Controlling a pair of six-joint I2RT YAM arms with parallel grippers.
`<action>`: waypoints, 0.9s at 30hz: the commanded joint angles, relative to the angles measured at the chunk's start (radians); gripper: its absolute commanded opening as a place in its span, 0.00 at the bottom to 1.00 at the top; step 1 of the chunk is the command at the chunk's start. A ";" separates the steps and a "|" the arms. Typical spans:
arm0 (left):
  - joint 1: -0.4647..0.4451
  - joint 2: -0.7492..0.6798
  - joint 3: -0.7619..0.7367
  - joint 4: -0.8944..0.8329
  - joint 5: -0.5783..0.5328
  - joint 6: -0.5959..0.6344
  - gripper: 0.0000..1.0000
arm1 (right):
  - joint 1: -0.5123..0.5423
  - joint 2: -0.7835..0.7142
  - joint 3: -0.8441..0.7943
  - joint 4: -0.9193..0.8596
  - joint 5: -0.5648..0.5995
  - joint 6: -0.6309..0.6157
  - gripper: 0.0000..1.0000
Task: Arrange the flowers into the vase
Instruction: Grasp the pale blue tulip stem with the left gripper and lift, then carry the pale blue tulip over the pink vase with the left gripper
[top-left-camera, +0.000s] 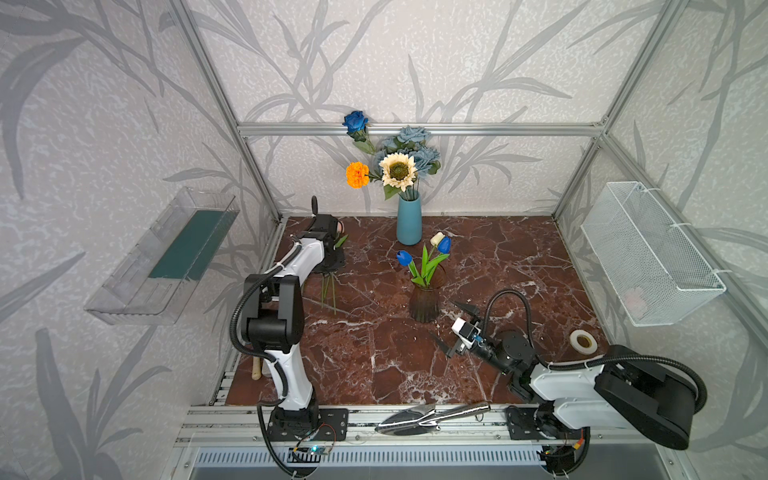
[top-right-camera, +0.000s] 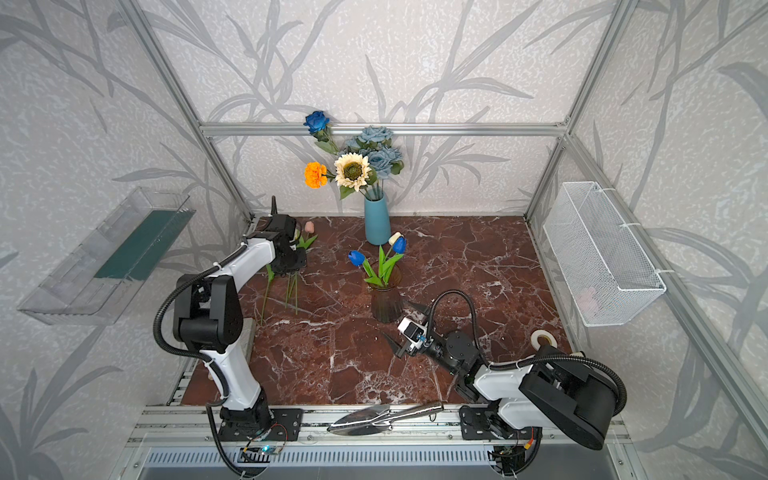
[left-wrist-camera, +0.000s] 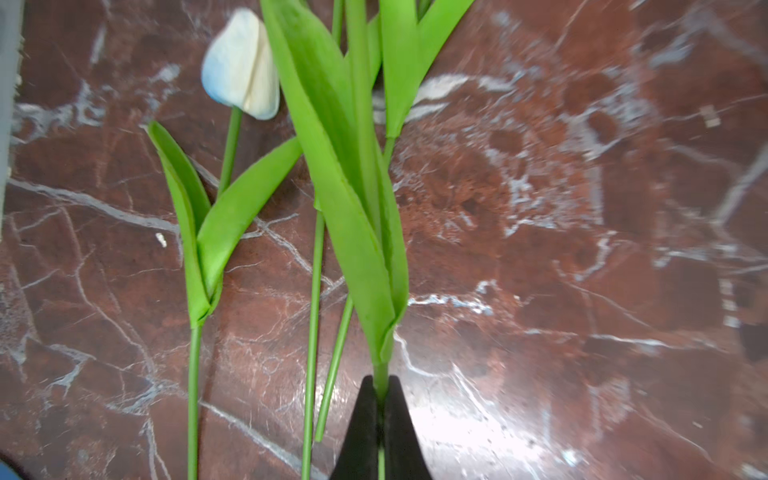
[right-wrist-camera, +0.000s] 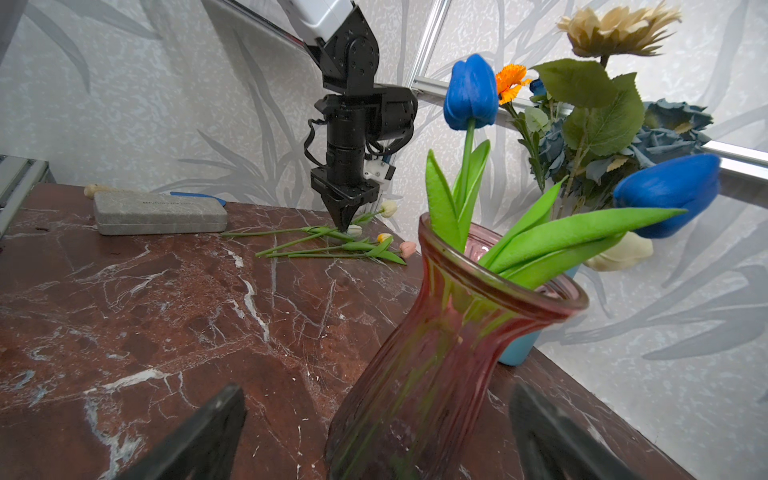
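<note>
My left gripper (left-wrist-camera: 381, 399) points straight down at the table's far left and is shut on the green stem of a tulip (left-wrist-camera: 380, 370) whose head is out of frame. Several loose tulips lie beside it, among them a white one (left-wrist-camera: 241, 66), a yellow one (right-wrist-camera: 384, 237) and a pink one (top-right-camera: 309, 226). A ribbed pinkish glass vase (top-left-camera: 424, 305) in the middle holds two blue tulips (top-left-camera: 404, 257) and a cream one (top-left-camera: 436, 238). My right gripper (top-left-camera: 443, 319) is open just in front of the vase, with a finger on either side of its base.
A blue ceramic vase (top-left-camera: 409, 220) at the back holds a sunflower (top-left-camera: 399, 170), a marigold (top-left-camera: 357, 174) and blue roses. A grey case (right-wrist-camera: 158, 214) lies at the left edge. There is a tape roll (top-left-camera: 583, 341) at the right, a metal trowel (top-left-camera: 432, 417) on the front rail and a wire basket (top-left-camera: 648, 253) on the right wall.
</note>
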 joint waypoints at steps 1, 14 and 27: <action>-0.016 -0.090 -0.047 0.047 0.019 -0.023 0.00 | 0.009 -0.009 0.012 0.033 0.004 -0.002 0.99; -0.125 -0.644 -0.541 0.756 0.087 0.047 0.00 | 0.018 0.000 0.010 0.050 0.011 -0.012 0.99; -0.319 -0.964 -0.641 1.006 0.183 0.218 0.00 | 0.021 -0.009 0.007 0.050 0.024 -0.008 0.99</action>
